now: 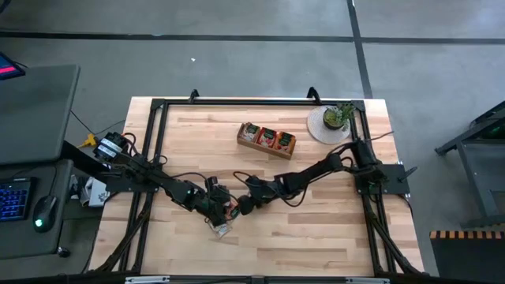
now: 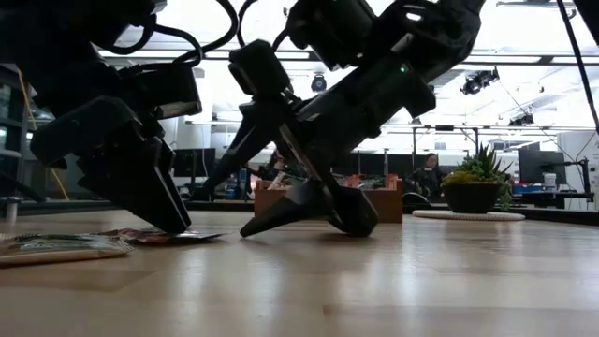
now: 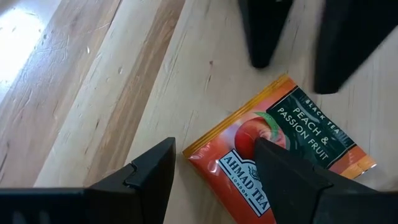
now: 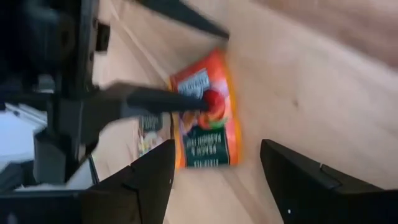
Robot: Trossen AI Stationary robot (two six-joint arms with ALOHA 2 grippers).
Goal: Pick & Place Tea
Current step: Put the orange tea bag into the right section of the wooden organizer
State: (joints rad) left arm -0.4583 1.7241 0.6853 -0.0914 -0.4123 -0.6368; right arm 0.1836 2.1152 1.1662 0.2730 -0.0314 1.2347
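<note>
A red-orange tea sachet (image 3: 292, 134) lies flat on the table, near its middle. My left gripper (image 3: 211, 168) stands open over the sachet's edge, with one finger above its printed face and the other above bare wood. My right gripper (image 4: 217, 180) is open, low over the table just right of the sachet (image 4: 205, 118), and points at it. Whether its fingertips (image 2: 360, 223) touch the wood I cannot tell. A pale grey-green sachet (image 2: 56, 245) lies flat nearer the front edge. My left gripper has one fingertip (image 3: 264, 152) set on the red-orange sachet's printed face (image 3: 245, 134), near the middle of the sachet. The other finger (image 3: 152, 174) stays off the sachet, beside its edge. The fingers slant down from the table's left. The sachet lies flat on the table.
A long wooden tray (image 1: 267, 140) holding sachets stands at the far middle. A small potted plant (image 1: 338, 118) sits on a round white mat at the far right. A black frame (image 1: 158, 106) runs along the table's edges. The two grippers are close together.
</note>
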